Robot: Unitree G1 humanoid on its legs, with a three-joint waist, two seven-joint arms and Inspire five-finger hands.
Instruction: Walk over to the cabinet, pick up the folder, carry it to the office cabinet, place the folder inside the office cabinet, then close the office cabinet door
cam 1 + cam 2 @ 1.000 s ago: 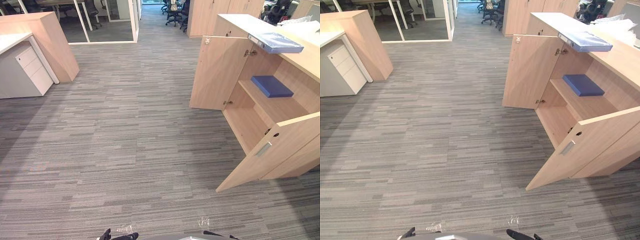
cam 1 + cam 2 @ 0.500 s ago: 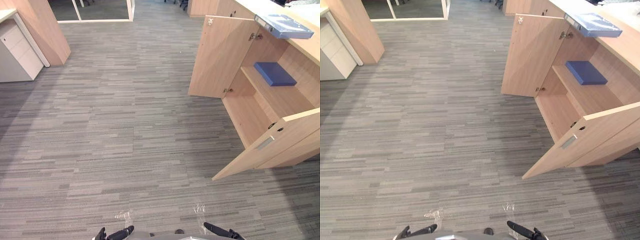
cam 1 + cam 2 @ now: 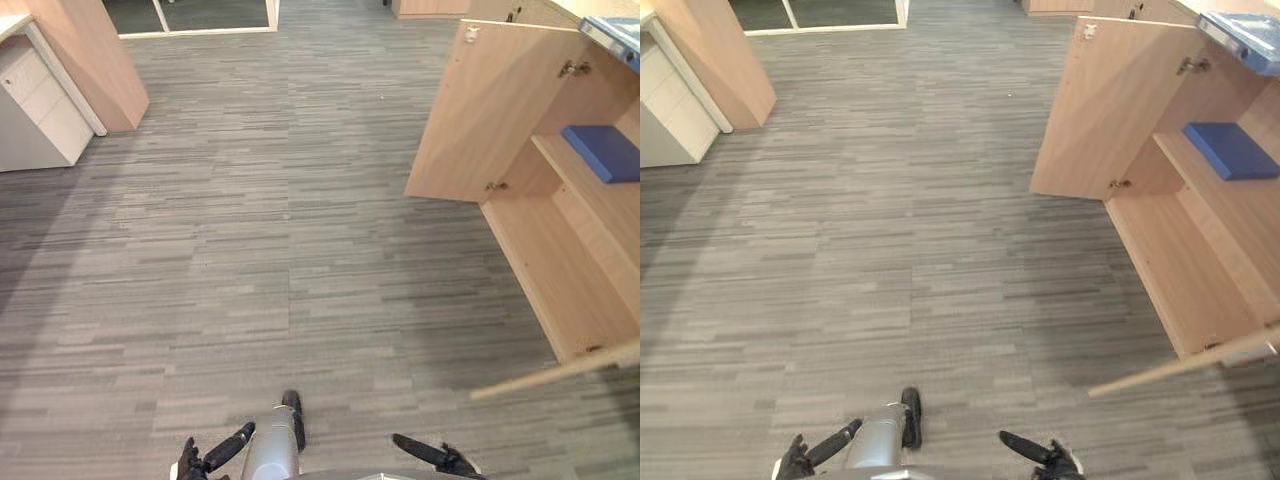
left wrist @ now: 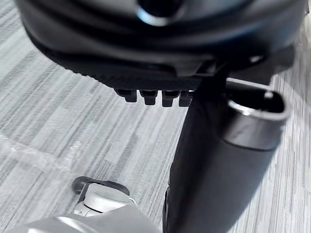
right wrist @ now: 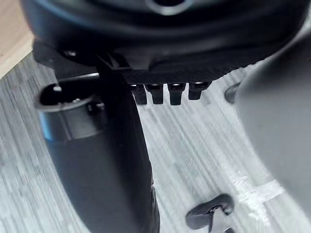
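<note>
Two hands hang low at six o'clock: left hand (image 3: 200, 460) and right hand (image 3: 435, 457), fingers loose and straight, nothing in either, which suits a walking approach. Up at two o'clock the folder (image 3: 1245, 35), a flat pale-blue binder, lies on top of the cabinet (image 3: 560, 260), near its edge for an easy reach. Smooth light-wood doors stand wide; a darker blue slab (image 3: 605, 150) rests on the shelf. Striped grey carpet (image 3: 250, 250) lies between.

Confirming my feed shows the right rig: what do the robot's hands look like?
The left hand and right hand are both black, with slim fingers. Each wrist view shows a finely textured black palm edge beside its finger row.
</note>
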